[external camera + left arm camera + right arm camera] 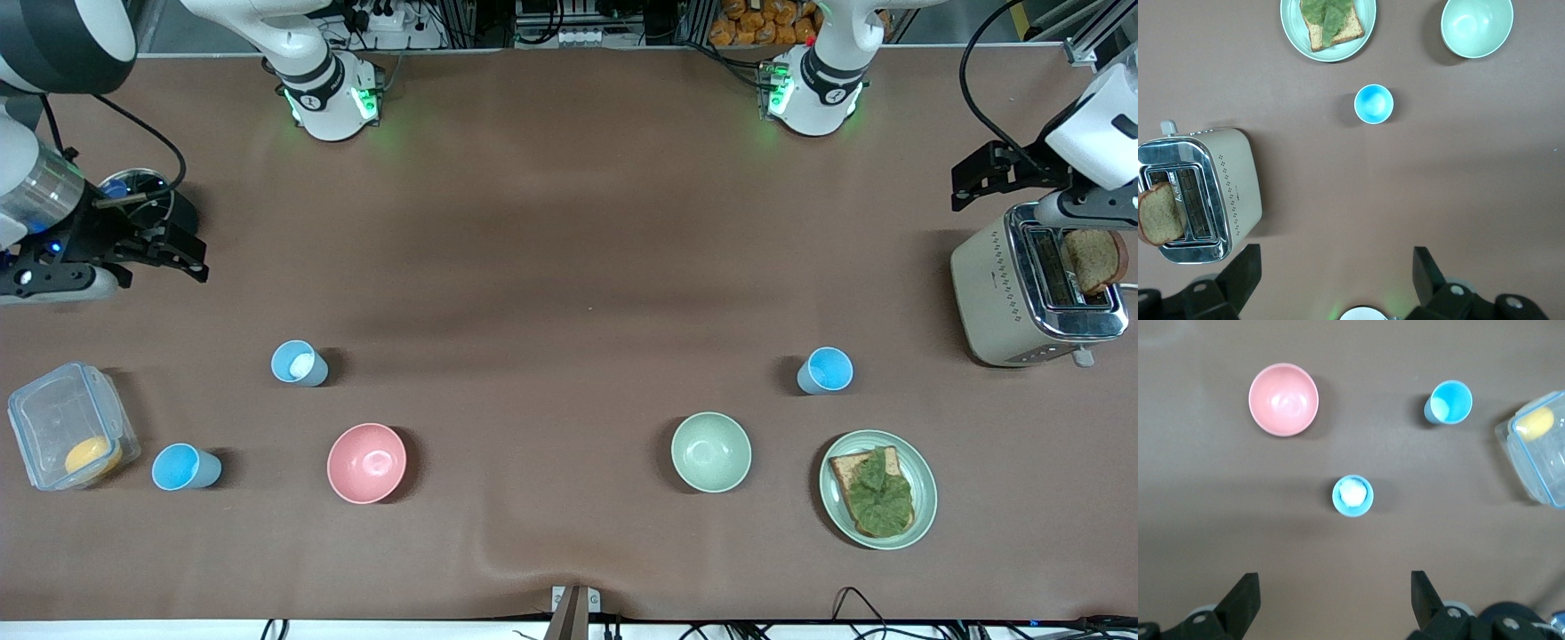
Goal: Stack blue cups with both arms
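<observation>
Both arms hover high, left end effector point(1331, 280) and right end effector point(1331, 600) spread wide, empty, neither lined up over a blue cup point(300, 363) for grasping.

Front view's edge is clipping the right pincer point(182, 253) arm's upper links and the left arm above the toaster point(1036, 298). Both wrist views are showing only finger stubs point(1241, 270) point(1241, 597). Toaster is hiding the lower half of the bread slice point(1093, 260).

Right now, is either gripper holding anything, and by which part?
Nothing held. Left gripper is open by the toaster; right gripper is open at its end of the table. All three blue cups stand untouched.
</observation>
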`<state>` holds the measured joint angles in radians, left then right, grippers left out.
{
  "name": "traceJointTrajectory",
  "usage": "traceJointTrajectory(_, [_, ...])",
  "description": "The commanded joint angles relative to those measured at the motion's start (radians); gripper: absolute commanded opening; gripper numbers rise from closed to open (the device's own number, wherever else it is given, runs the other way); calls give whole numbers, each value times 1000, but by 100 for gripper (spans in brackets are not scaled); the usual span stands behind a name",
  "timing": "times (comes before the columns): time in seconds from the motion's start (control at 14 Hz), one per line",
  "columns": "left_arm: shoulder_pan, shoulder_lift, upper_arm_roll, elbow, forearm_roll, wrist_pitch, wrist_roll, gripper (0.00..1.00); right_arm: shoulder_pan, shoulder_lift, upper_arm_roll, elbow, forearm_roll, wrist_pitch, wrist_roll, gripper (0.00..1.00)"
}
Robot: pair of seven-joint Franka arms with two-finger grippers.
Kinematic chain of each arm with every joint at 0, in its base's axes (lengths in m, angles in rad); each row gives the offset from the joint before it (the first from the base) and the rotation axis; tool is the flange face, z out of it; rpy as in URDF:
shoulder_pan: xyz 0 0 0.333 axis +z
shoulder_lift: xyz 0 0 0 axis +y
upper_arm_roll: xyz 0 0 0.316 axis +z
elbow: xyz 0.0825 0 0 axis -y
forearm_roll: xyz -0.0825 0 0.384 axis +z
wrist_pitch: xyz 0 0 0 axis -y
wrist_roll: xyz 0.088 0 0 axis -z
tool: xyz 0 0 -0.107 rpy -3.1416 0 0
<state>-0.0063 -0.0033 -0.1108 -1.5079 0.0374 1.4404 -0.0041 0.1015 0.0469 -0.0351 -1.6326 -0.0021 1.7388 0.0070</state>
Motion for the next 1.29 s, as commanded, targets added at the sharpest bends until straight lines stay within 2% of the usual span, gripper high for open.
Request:
traceJointTrajectory(0.0, [-6,-9,8,5,13,-18,7,100,-8,10,-6,11,-3,8,4,100])
traceJointTrajectory(0.5, [-9,6,8,9,12,-15,-8,100,0,7,-5,11,-15,-2,8,100])
traceJointTrajectory(0.64, [17,32,11,11,12,-5,-7,100,-5,7,-5,11,-15,-34,10,100])
traceJointTrajectory(0.93, [37,193,8,-11,15,64,-20,100,0,10,-5,16,-15,-34,10,100])
traceJointTrajectory(1.21, [45,204,8,-173,13,236,-43,100,-3,21,-5,16,-13,-28,11,100])
